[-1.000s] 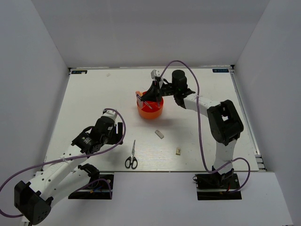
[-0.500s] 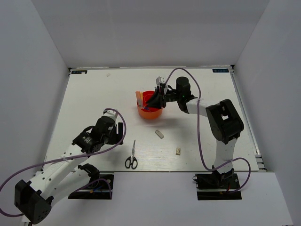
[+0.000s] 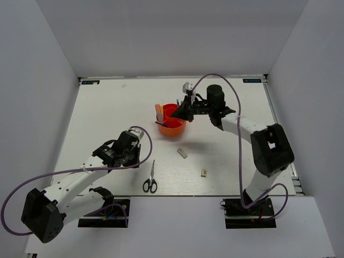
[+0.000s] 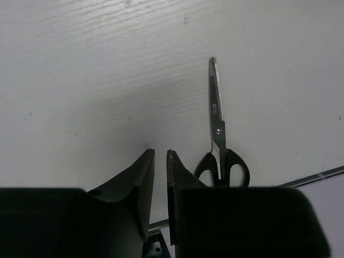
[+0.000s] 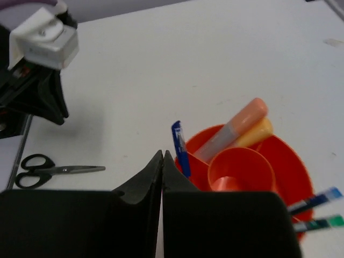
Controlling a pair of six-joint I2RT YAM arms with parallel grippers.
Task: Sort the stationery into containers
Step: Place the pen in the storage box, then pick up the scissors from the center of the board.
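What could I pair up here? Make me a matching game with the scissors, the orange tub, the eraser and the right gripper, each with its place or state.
Things:
1. scissors
2. orange tub
3. eraser
4. right gripper

Places or states:
A. shut, nothing seen in it, right by the tub
B. lying flat, blades closed
C. holding pens
D. lying loose between the tub and the beige cube

Pairs: 1-B, 2-C, 3-D, 4-A
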